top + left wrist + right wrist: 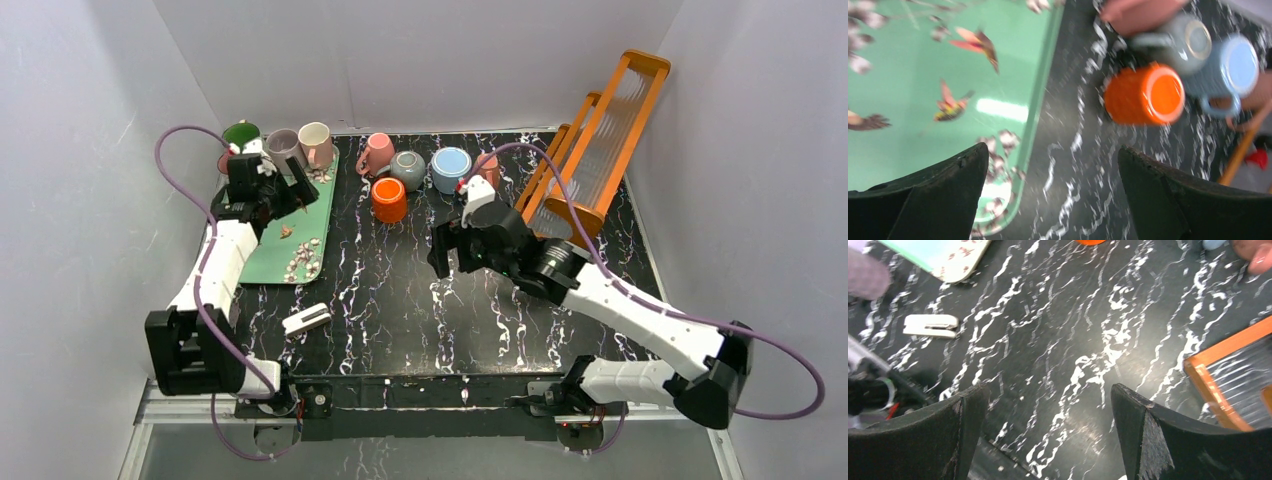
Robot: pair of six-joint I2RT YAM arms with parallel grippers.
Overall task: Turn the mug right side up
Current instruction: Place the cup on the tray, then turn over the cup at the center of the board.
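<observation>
Black table (400, 300), streaked all over with thin white veins, like marble. Green tray (300, 215), printed with small birds in red, yellow and brown, and with pale flowers along the edge. On the tray: dark green mug (241, 134), grey-mauve mug (283, 146), cream mug (315, 143). Further right: pink mug (375, 153), bright orange mug (389, 200), grey mug (408, 170), light blue mug (450, 168). Orange rack (600, 140) with clear ribbed panels. White arms (640, 312) with black joints, purple cables (158, 152). Small white clip (307, 319).
</observation>
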